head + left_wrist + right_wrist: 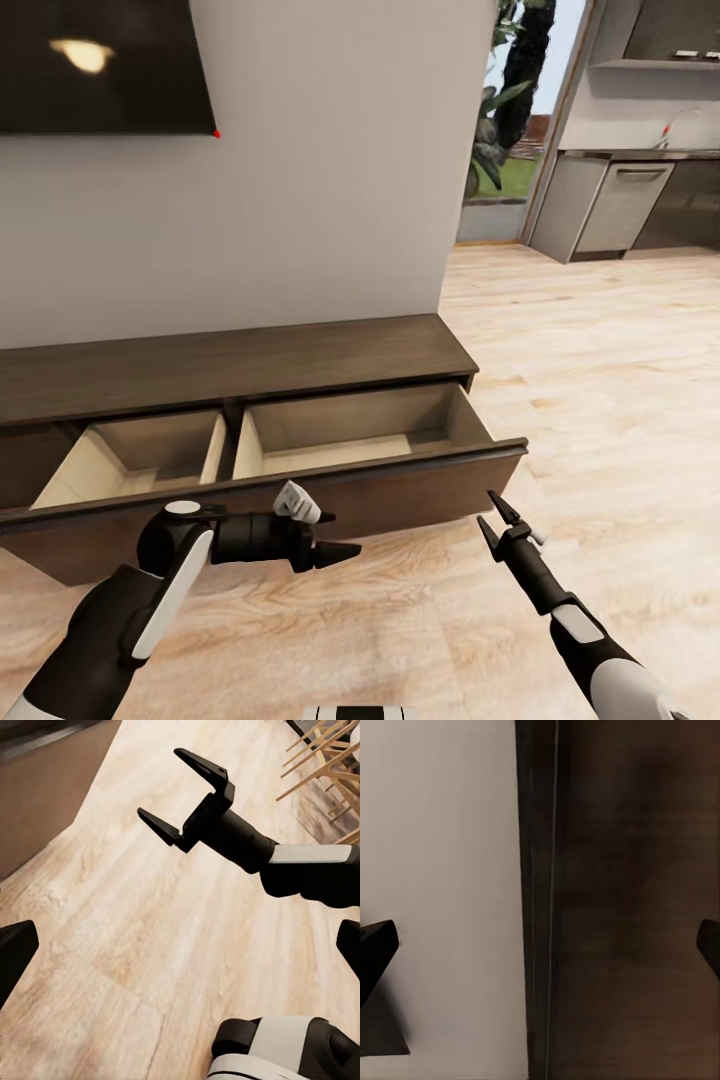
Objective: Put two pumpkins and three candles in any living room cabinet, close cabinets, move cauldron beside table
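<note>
Lower frame: left gripper [345, 552] pointing right, jaws apart, and right gripper [492, 512] spread and empty over bare wood floor [420, 640], just before the cabinet [240, 365] with two drawers [300, 490] pulled out mid-frame, white wall [330, 190] behind, doorway upper right.

1. Your cabinet [240, 365] is dark brown wood; its pulled-out drawers are pale beige inside
2. Your floor [600, 350] is light, streaky wood grain
3. Your wall [330, 170] is plain off-white
4. Both your grippers, left [340, 552] and right [497, 512], are black
</note>
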